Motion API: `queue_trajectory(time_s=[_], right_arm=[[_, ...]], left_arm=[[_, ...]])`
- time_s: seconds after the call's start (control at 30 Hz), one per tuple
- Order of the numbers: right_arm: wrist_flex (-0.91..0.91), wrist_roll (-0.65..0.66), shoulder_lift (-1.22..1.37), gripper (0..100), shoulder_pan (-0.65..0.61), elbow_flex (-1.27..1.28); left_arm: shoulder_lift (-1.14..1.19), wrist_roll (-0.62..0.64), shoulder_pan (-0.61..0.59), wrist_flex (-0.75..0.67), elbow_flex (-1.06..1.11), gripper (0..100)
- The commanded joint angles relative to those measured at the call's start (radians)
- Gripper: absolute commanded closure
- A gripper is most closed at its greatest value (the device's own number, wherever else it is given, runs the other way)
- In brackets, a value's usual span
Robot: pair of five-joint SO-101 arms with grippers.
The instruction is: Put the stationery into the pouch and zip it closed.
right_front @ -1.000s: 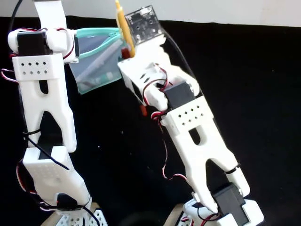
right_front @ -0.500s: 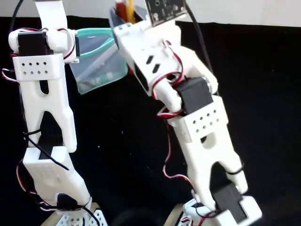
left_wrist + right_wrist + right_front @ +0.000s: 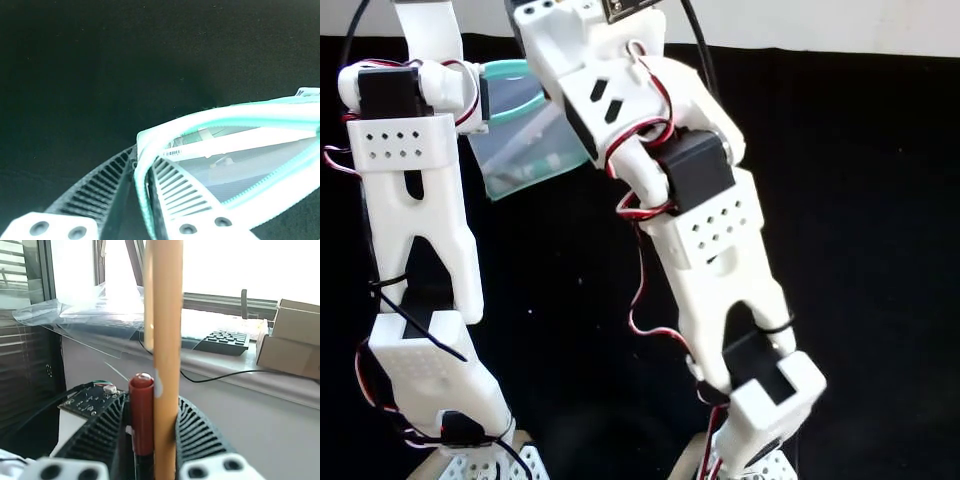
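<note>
Two grips to log. Left side first: what is it on, and why there? (Inspector)

Left gripper (image 3: 144,167) is clamped on the teal zip rim of the pouch (image 3: 240,150), at one end of the mouth. In the high view the left arm (image 3: 410,180) holds the pouch (image 3: 525,150) up by that end, and it appears to hang clear of the black table (image 3: 860,200). My reading: pinching the corner lets the mouth gape and presents it to the other arm. More than one item (image 3: 235,142) lies inside. (Assistant)

And the right? (Inspector)

Right gripper (image 3: 152,405) is closed on two pieces at once, a yellow pencil (image 3: 162,315) and a red pen (image 3: 141,410). They are side by side and touching, both standing straight out of the jaws. The right arm (image 3: 700,230) is raised high, and in the high view it overlaps the pouch's edge. I judge they are held high and on end so they can be tipped and fed lengthwise into the opening. (Assistant)

Status? (Inspector)

Loading step, unfinished: the zip is open and two pieces are outside. Risk noted: with a double grip, one piece may slip as the pair tips. (Assistant)
</note>
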Motion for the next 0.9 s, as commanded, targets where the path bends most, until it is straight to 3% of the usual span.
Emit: queue_trajectory(time_s=[0.0,0.47,0.87], right_arm=[[-0.024,-0.009,0.047,99.1,-0.01,-0.127],[-0.012,-0.184,0.432,99.1,-0.005,-0.446],[0.217,-0.35,0.65,99.1,0.007,-0.727]], left_arm=[[0.004,0.008,0.015,-0.005,0.001,99],[0.004,0.008,0.013,-0.006,0.001,99],[0.004,0.008,-0.036,-0.006,-0.001,99]])
